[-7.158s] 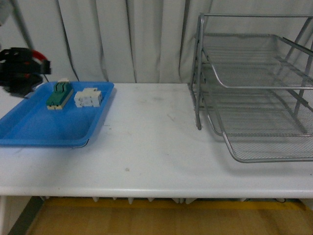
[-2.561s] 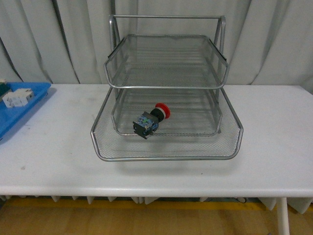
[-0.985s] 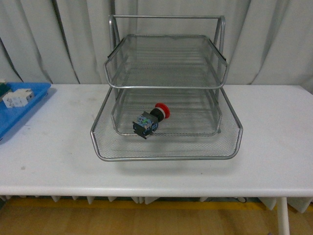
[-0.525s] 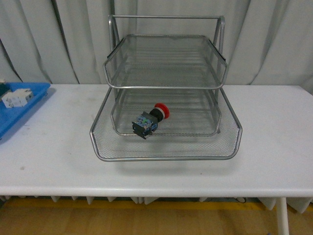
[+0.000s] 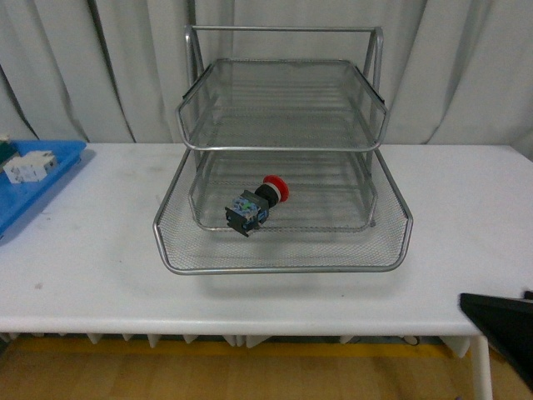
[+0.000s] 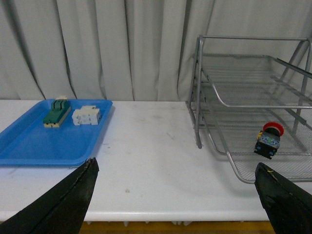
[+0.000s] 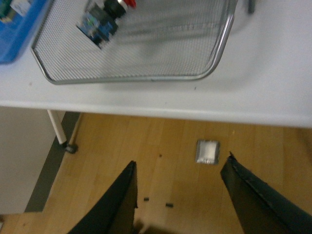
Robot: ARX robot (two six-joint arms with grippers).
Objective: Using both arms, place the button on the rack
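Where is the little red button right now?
In the front view, the button lies on its side on a lower tier of the rack, under the top tier and left of the middle, its red cap toward the back.

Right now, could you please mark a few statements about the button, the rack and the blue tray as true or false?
1. The button lies in the bottom tier of the rack. True.
2. The white terminal block sits in the rack's top tier. False: it lies in the blue tray.
3. The left gripper has its fingers shut on the button. False: its fingers are wide apart and hold nothing.
4. The green-and-beige component lies in the blue tray, beside the white terminal block. True.
5. The right gripper clamps the rack's rim. False: its fingers are open and apart from the rack.
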